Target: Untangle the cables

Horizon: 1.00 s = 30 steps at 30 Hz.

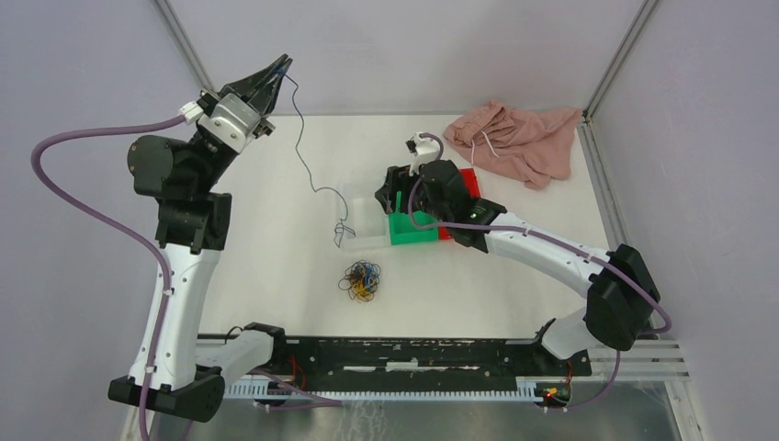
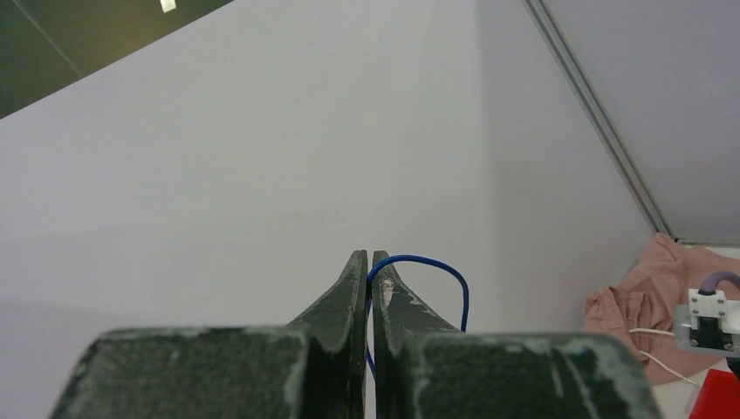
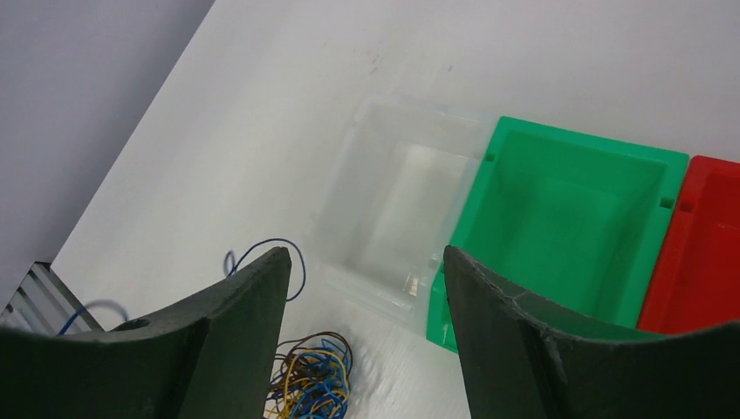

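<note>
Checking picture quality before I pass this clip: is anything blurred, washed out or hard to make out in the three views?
Top view: even, soft light, the blue cable traceable. Left wrist: the left fingers and the cable's loop are sharp, the pink cloth softer. Right wrist: the clear bin nearly fades into the white table; the cable clump is slightly soft.

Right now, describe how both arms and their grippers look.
Both arms pair white links with black joints: the left arm and the right arm. A thick purple cable runs along each. The left gripper and right gripper have dark, tapering wedge fingers, scuffed whitish at the edges. A grey housing sits at the left wrist.
</note>
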Each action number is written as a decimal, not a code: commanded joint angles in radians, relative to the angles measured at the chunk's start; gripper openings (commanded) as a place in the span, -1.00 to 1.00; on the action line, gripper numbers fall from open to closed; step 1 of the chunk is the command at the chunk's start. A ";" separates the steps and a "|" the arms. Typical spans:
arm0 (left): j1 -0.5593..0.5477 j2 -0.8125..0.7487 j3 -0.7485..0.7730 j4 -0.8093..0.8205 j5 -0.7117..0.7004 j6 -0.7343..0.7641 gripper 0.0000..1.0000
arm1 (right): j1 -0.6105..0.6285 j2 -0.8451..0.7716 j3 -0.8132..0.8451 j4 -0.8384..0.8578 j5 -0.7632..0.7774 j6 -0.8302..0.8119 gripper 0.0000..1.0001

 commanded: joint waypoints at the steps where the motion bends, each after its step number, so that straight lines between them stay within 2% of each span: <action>1: -0.003 0.045 0.034 0.083 -0.044 -0.035 -0.93 | -0.008 -0.023 0.020 -0.006 0.013 0.026 0.43; 17: -0.044 0.174 0.086 0.160 -0.089 -0.028 -0.93 | -0.020 -0.052 -0.052 0.021 0.016 0.060 0.42; 30: -0.089 0.210 0.105 0.162 -0.119 0.001 -0.93 | -0.028 -0.064 -0.074 0.016 0.017 0.076 0.42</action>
